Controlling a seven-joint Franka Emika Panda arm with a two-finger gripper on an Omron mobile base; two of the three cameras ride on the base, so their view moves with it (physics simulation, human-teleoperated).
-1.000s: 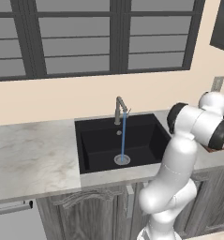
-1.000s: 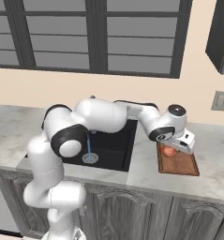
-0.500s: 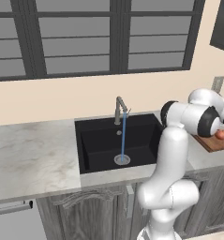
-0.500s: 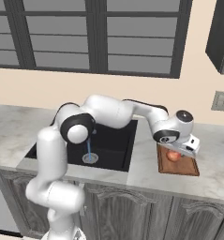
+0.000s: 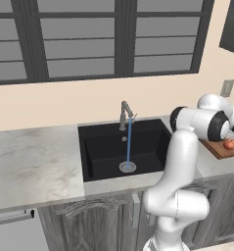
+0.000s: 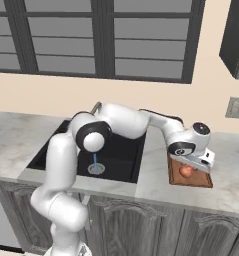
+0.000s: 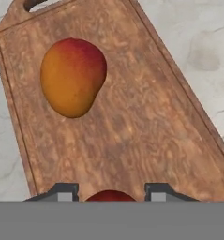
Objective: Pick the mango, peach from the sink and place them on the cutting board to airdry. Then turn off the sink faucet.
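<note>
Gripper [image 7: 111, 194] jaws are open around the peach [image 7: 110, 195] over the cutting board [image 7: 146, 122], the mango [image 7: 72, 76] lying at eleven o'clock; nudged carelessly, the peach could be rolled off.

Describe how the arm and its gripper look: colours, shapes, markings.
The arm is glossy white, built of rounded tubular links with dark, almost black rings at the joints. Its hand is a white block with a dark round face and small dark marks. The gripper has two small dark grey, squared finger tips. No cables are visible.
</note>
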